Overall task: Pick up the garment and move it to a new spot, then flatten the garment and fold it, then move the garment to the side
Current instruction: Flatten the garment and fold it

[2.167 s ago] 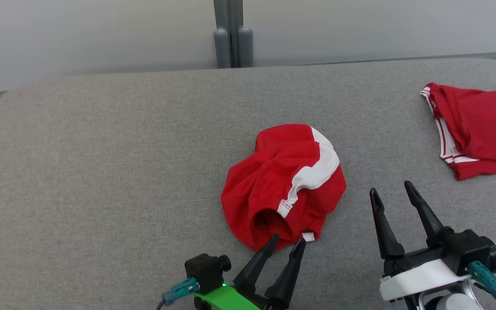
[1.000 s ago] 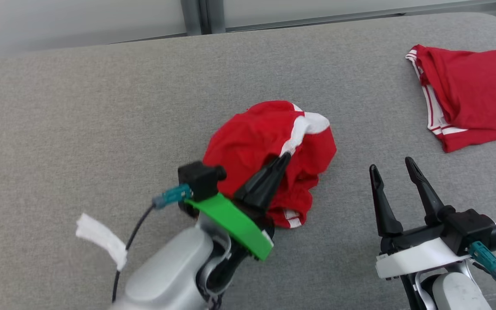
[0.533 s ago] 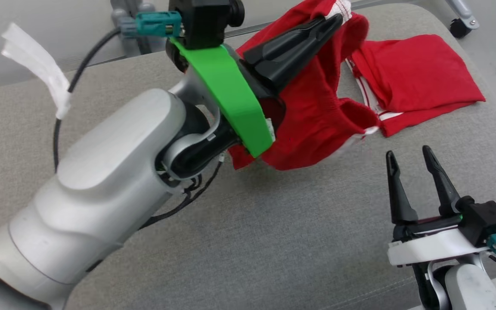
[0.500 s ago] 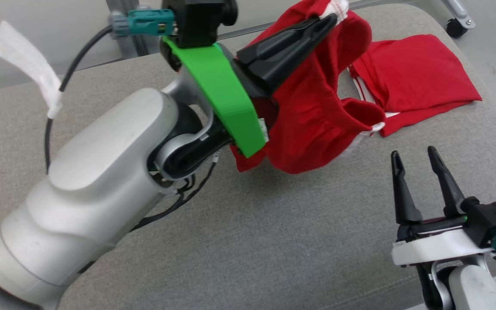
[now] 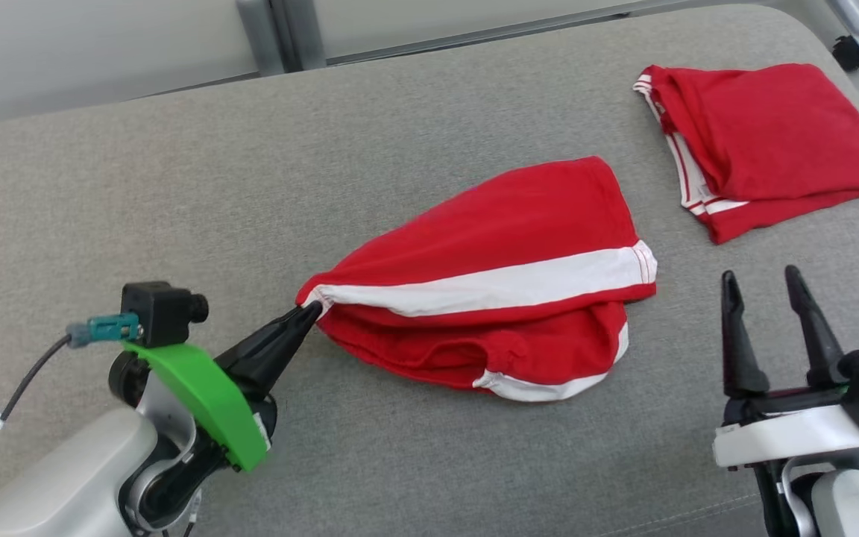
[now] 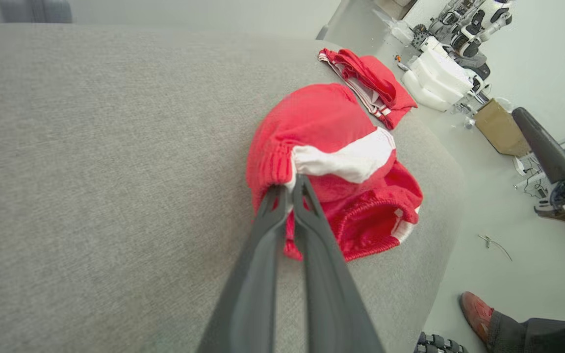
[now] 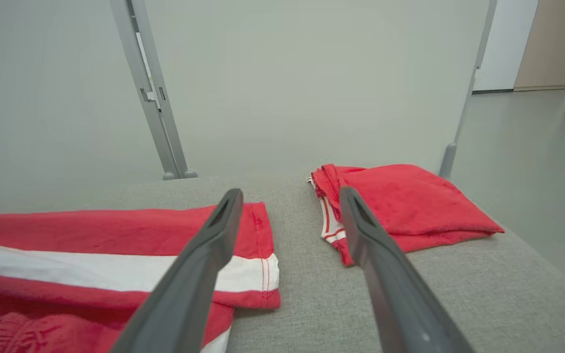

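Where its two dark fingers press together on a ribbed edge beside the end of the white stripe, the left gripper (image 5: 309,313) is clamped on the red garment (image 5: 504,298). It sits low at 8 o'clock in the head view, tips aimed toward 2 o'clock. From that pinch the garment stretches toward 3 o'clock and lies across the middle of the surface, its broad white stripe on top and a white-trimmed opening bunched along the near edge.

The right gripper (image 5: 760,274) stands at 4 o'clock, fingers spread wide around nothing, apart from the cloth, tips toward 12 o'clock. Well beyond it, at 2 o'clock, a folded red piece (image 5: 765,134) with thin white stripes rests near the far right corner.

Everything lies on a grey woven cushion (image 5: 250,186) with rounded corners. Past its far edge rises a grey metal post (image 5: 280,33) against a pale wall (image 7: 282,73). In the left wrist view the smooth floor (image 6: 483,206) carries a cardboard box (image 6: 500,127), and a person's reddish shoe (image 6: 476,311) shows at 5 o'clock.
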